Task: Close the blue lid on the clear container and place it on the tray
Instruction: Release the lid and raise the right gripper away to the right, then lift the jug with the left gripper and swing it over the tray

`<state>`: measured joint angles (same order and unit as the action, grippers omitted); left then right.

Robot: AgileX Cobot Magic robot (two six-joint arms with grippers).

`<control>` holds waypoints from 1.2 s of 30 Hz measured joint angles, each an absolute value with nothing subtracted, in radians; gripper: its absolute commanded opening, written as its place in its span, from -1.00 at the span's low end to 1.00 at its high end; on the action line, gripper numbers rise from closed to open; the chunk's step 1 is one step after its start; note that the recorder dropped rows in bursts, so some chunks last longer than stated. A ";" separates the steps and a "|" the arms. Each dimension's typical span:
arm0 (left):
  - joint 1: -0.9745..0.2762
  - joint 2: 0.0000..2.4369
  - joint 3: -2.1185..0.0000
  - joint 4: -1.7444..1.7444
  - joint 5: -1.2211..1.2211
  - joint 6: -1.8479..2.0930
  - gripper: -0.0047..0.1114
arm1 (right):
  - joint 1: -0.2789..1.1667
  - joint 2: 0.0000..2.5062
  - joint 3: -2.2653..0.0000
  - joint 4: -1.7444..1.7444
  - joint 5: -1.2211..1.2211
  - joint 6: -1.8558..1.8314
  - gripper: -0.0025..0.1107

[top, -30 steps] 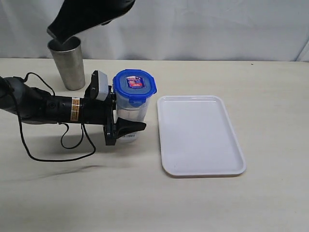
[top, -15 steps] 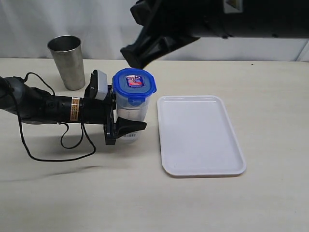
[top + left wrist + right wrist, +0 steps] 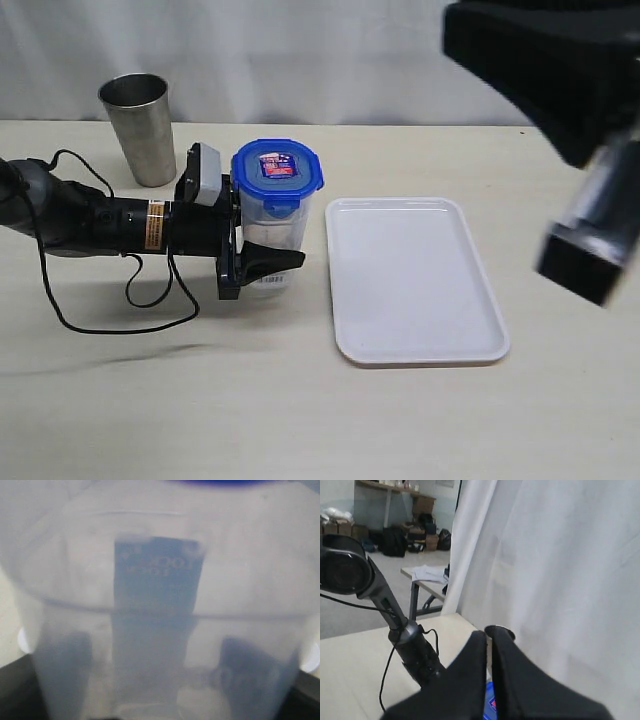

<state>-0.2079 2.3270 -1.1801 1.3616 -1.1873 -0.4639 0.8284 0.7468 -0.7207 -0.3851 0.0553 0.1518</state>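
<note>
Two arms here, but only the left one matters for the next move. Steel cup (image 3: 138, 128) sits at 10 o'clock from the container. The left gripper (image 3: 268, 252) is clamped around the lower part of the clear container (image 3: 272, 225), which stands upright on the table with the blue lid (image 3: 278, 168) seated on top. The tray (image 3: 415, 290) lies just beside it at 3 o'clock, so I'd guess a short sideways carry. The right gripper (image 3: 489, 632) is pinched shut and empty. A second ago it hung over the cup; now it's swung far right. The container hasn't budged.
</note>
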 measured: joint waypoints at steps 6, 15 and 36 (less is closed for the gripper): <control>-0.208 2.327 -1.180 1.362 -1.187 -0.464 -0.92 | 0.828 0.463 -0.582 -0.375 0.022 0.160 -0.88; -0.208 2.327 -1.180 1.362 -1.187 -0.464 -0.92 | 0.828 0.096 -0.397 -0.336 -0.022 0.165 -0.88; -0.208 2.327 -1.180 1.362 -1.190 -0.464 -0.92 | 0.828 0.004 -0.227 -0.326 -0.045 0.165 -0.88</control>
<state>-0.2079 2.3270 -1.1801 1.3616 -1.1898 -0.4639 0.8284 0.0035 -0.2268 -0.3257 -0.0445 0.1648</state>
